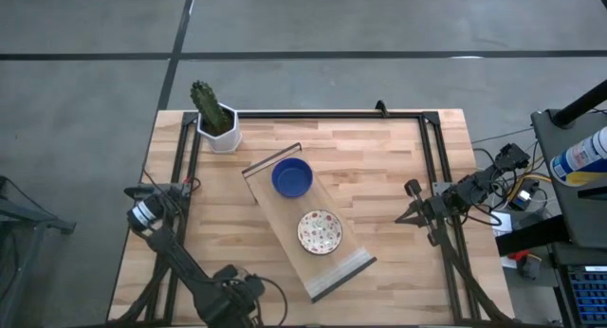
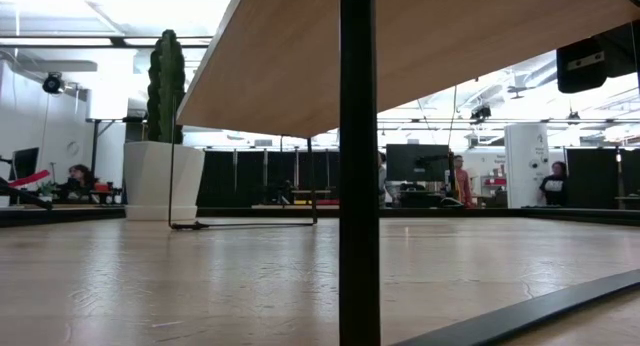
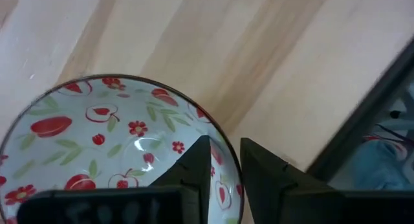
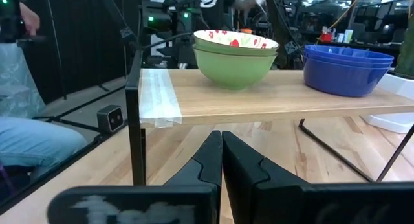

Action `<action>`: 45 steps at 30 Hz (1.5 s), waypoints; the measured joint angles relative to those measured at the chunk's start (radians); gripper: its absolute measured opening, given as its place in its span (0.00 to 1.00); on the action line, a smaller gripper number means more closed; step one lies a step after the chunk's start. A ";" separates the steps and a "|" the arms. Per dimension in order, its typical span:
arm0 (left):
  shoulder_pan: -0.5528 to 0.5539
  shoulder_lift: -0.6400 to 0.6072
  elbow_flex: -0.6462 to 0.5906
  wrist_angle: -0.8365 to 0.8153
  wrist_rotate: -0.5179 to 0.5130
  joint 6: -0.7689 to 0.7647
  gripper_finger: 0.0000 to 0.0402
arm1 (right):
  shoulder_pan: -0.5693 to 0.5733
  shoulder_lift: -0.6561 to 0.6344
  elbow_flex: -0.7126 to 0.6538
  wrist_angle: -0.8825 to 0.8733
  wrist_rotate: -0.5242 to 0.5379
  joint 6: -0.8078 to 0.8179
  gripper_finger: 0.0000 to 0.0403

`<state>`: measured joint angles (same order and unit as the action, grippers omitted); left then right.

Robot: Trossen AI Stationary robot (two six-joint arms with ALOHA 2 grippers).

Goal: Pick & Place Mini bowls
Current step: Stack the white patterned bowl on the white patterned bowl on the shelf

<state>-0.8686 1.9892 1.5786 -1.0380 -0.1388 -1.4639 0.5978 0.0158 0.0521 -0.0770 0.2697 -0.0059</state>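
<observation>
A raised wooden shelf (image 1: 334, 262) stands slantwise in the table's middle. On it rest a cobalt blue mini bowl (image 1: 292, 177) and a white floral mini bowl (image 1: 320, 231). The right wrist view shows each as a stack: blue (image 4: 346, 68), and floral with a green outside (image 4: 234, 56). My left gripper (image 3: 225, 141) is at the table's near edge, over another floral mini bowl (image 3: 97, 140) that the arm (image 1: 228, 290) hides from above. My right gripper (image 4: 222, 134) is shut and empty, level near the table's right side (image 1: 406, 207), pointing at the shelf. My left gripper is open astride the floral mini bowl's rim (image 3: 223, 149). One finger (image 3: 194, 169) is inside the bowl and the other (image 3: 262, 172) outside, coming from above. Whether the bowl rests on the table or is lifted clear, I cannot tell.
A cactus in a white hexagonal pot (image 1: 218, 129) stands at the far left corner. A black frame (image 1: 322, 114) runs along the table's edges. The shelf stands on thin black legs (image 2: 358, 166). Bare wood lies right of the shelf (image 1: 389, 167). People show in the room beyond.
</observation>
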 joint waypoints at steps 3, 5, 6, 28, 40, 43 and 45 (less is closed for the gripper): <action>0.000 0.000 -0.034 0.009 0.023 0.000 0.18 | 0.000 0.000 0.000 0.000 0.000 0.011 0.02; 0.000 0.000 -0.056 0.012 0.058 0.009 0.18 | 0.000 0.000 0.000 0.000 0.000 0.008 0.02; 0.000 0.000 -0.065 0.012 0.073 0.027 0.18 | 0.000 0.000 0.000 0.000 0.000 0.002 0.02; 0.003 -0.015 0.034 -0.195 0.052 0.153 0.01 | 0.000 0.000 0.000 0.000 0.000 0.009 0.02; 0.020 -0.022 0.317 -0.535 -0.087 0.252 0.00 | 0.000 0.000 0.000 0.000 0.000 0.007 0.02; 0.041 -0.026 0.407 -0.528 -0.197 0.312 0.00 | 0.000 -0.001 0.000 0.000 0.000 -0.001 0.02; 0.057 -0.028 0.472 -0.537 -0.250 0.367 0.00 | 0.000 -0.001 0.000 0.000 0.000 0.007 0.02</action>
<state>-0.8114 1.9610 2.0510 -1.5750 -0.3886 -1.0970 0.5980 0.0151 0.0521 -0.0772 0.2698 0.0013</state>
